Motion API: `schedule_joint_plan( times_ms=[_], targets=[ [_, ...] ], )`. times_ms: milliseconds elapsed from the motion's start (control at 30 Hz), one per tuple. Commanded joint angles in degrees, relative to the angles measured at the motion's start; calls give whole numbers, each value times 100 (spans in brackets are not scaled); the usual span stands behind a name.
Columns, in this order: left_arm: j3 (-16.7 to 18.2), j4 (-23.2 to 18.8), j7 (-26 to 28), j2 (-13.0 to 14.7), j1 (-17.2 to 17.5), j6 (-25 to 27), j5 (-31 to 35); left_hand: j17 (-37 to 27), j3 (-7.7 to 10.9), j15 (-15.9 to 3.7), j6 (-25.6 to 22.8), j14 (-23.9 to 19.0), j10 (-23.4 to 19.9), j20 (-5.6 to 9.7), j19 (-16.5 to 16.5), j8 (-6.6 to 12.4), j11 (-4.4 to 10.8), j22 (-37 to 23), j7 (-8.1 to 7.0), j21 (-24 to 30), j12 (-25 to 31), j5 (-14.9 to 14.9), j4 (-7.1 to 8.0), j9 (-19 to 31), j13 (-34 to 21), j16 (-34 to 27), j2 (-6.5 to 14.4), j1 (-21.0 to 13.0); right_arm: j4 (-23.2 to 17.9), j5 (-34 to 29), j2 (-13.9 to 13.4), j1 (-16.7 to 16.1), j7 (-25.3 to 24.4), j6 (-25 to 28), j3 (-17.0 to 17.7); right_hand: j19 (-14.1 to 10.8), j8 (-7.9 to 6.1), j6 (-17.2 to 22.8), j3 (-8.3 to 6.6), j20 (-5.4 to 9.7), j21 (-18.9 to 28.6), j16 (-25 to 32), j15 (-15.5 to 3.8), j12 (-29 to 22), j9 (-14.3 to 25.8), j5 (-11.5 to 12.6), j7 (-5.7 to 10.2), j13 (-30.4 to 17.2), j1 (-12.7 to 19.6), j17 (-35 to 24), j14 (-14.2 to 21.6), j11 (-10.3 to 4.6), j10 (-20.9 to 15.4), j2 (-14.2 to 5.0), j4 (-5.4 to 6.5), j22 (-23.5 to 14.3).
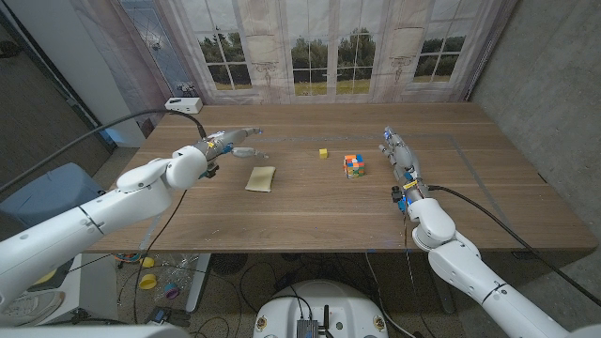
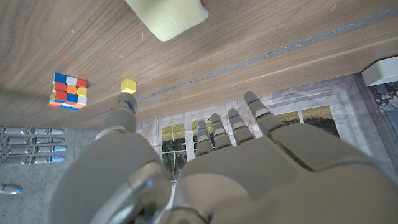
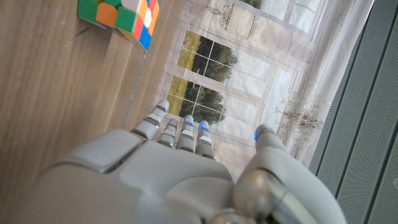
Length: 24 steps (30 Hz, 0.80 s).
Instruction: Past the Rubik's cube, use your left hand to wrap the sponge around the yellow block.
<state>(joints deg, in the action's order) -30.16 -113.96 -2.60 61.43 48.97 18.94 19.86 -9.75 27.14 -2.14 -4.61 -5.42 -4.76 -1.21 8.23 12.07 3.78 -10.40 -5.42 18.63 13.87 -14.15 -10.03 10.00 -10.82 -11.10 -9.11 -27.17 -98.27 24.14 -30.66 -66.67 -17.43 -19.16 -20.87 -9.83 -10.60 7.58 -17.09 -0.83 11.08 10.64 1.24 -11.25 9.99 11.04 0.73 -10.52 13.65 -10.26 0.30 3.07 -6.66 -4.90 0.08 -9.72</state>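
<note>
Left hand hovers empty, the sponge lying near it.

Readable text: none in any view.
Rubik's cube: plain coloured stickers, no letters or numbers.
Yellow block: bare faces, no marking to be made out.
Sponge: no label or print.
White device at the table's far left corner: too small to tell whether it bears any writing.
</note>
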Motion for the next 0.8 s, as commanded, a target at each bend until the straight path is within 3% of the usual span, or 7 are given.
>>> schedule_joint_plan(
  times_ms=[33, 600, 800],
  targets=[
    [-236, -376, -720, 54, -206, 564, 702, -17, -43, -111, 10, -87, -51, 139, 64, -30, -13, -11, 1, -10, -27, -60, 7, 30, -15, -1, -23, -121, -440, -451, -124, -180, -266, 152, 38, -47, -38, 49, 5, -29, 27, 51, 42, -35, 26, 25, -21, -32, -16, -25, 53, -2, -50, 6, -42, -26],
    [-506, -643, -1431, -19, -375, 939, 1562, -18, -204, -106, -224, -261, -230, 29, 122, 5, -43, -6, 14, -78, -20, -227, 6, 34, -19, -11, -95, -450, -613, -664, -147, -235, -281, 152, 82, -61, -35, 73, 9, -28, 29, 55, 35, -37, 26, 26, -17, -33, -25, -26, 87, -11, -87, 6, -54, -26],
    [-610, -696, -1748, -80, -446, 1070, 1882, -17, -263, -98, -347, -262, -232, -130, 84, 19, -40, -7, 10, -144, -54, -335, -8, 37, -21, 18, -81, -724, -602, -668, -120, -229, -224, 64, 78, -67, -36, 82, 9, -28, 30, 58, 38, -34, 26, 26, -16, -33, -30, -27, 100, -1, -90, 1, -54, -26]
  ],
)
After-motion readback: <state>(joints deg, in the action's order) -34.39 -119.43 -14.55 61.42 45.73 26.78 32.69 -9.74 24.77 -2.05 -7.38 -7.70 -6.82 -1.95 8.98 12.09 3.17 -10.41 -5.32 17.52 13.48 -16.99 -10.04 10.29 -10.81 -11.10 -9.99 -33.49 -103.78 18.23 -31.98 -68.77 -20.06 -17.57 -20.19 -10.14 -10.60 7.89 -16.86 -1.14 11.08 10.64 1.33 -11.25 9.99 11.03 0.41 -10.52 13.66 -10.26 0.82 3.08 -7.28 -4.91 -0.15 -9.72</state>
